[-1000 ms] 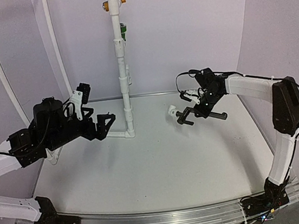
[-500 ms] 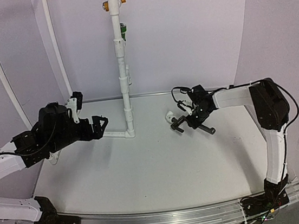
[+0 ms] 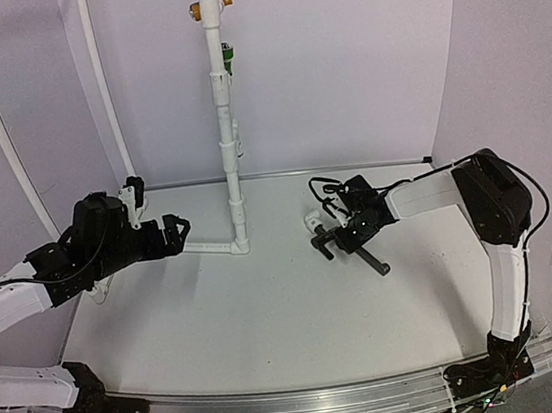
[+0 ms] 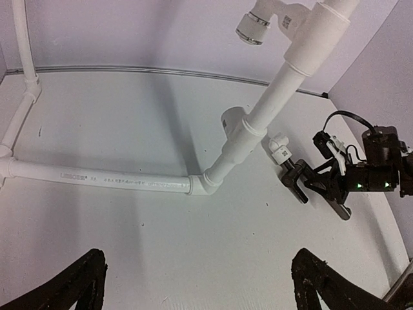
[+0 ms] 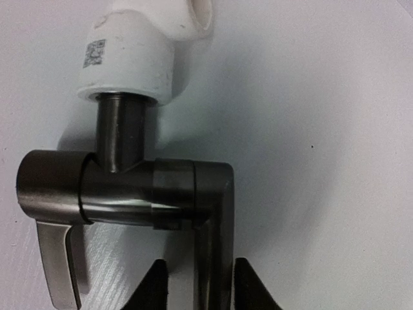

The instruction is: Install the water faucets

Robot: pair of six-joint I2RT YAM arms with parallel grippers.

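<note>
Right wrist view is showing the black faucet (image 5: 129,194) lying on the table (image 5: 322,129), its stem running straight down between the fingertips of the right gripper (image 5: 201,281). They're sitting close on either side, but whether they're actually pinching it, can't tell. A white fitting (image 5: 135,51) is capping the faucet's far end. Meanwhile the left gripper (image 4: 199,258) is hanging wide open and empty, well apart from the faucet, facing the white pipe (image 4: 258,116).

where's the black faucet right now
In the top view, right of centre: the black faucet sits right of the white pipe, its spout between the fingers of the right gripper.
</note>
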